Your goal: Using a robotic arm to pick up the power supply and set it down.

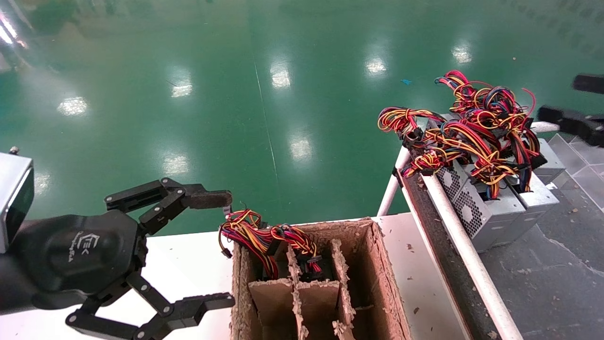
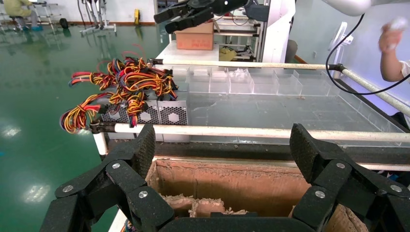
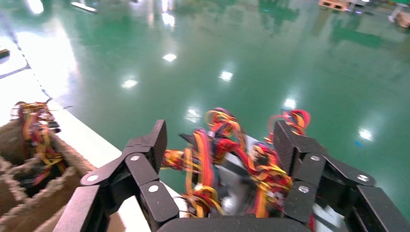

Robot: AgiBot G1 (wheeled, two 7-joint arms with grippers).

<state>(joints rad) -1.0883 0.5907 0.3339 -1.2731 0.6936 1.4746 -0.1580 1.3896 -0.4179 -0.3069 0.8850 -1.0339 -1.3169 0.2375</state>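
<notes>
Currently the power supplies (image 1: pixel 490 208) sit in a row on the grey tray (image 1: pixel 557 264) at right, silver boxes on edge against the white rail (image 1: pixel 465 250), fan grilles facing the rail. Their wire bundle (image 1: pixel 472 127), red/yellow/orange/black, piles on top and spills over the rail's far end.

Right gripper (image 3: pixel 220 159) hangs above that wire pile, jaws partly open and still opening, wires in view between them. In the head view only its dark fingers (image 1: pixel 573 120) show at the right edge, beyond the boxes.

Left gripper (image 1: pixel 210 250) is near-left, over the white table (image 1: pixel 188 264), jaws wide open and empty, just left of the cardboard box (image 1: pixel 377 264).

That box has frayed cardboard dividers; one far compartment holds a supply with wires (image 1: pixel 264 236) sticking out over the far-left rim.

Tray surface is dusty with scraps; clear plastic bins (image 2: pixel 251 82) line its right side. Floor (image 1: pixel 236 94) is glossy green with ceiling-light reflections. A person's arm (image 2: pixel 392 53) is visible past the tray in the left wrist view.
</notes>
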